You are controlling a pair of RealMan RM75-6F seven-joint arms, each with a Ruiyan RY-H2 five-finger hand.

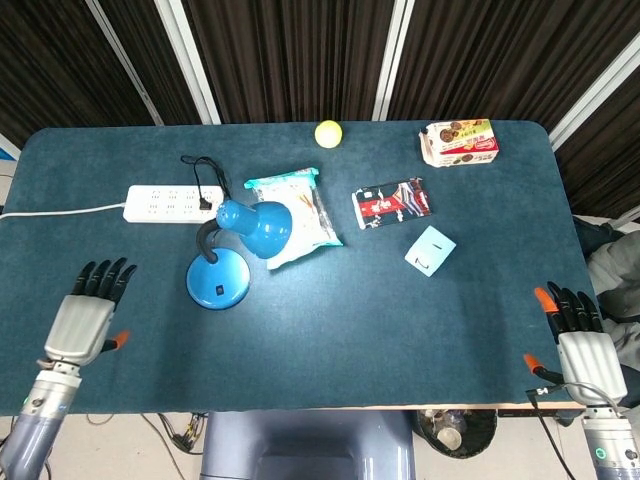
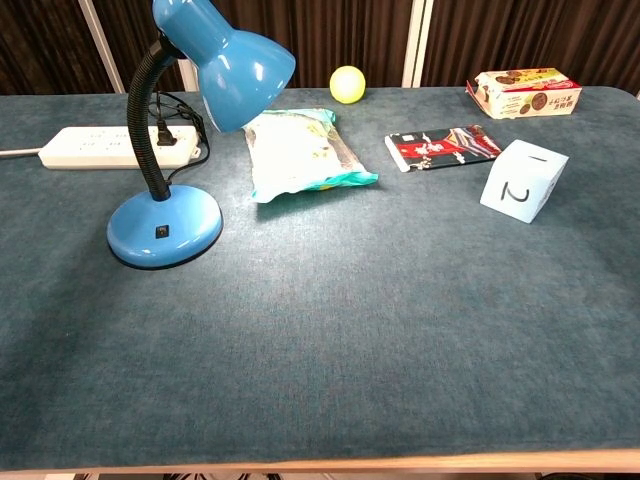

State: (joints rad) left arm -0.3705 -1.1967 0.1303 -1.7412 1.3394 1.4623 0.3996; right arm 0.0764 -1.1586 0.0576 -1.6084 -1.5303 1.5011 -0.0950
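Both hands are raised above the counter near its front corners, holding nothing, fingers straight and only slightly apart: the left hand (image 1: pixel 82 318) left of the blue desk lamp (image 1: pixel 235 250), the right hand (image 1: pixel 580 340) well apart from everything. The lamp stands upright, its plug in the power strip (image 1: pixel 172 203) behind it and its shade over the snack bag (image 1: pixel 300 215). Only the head view shows the hands; the chest view shows the lamp's base switch (image 2: pixel 160 232) and the "2" on the white cube (image 2: pixel 522 180).
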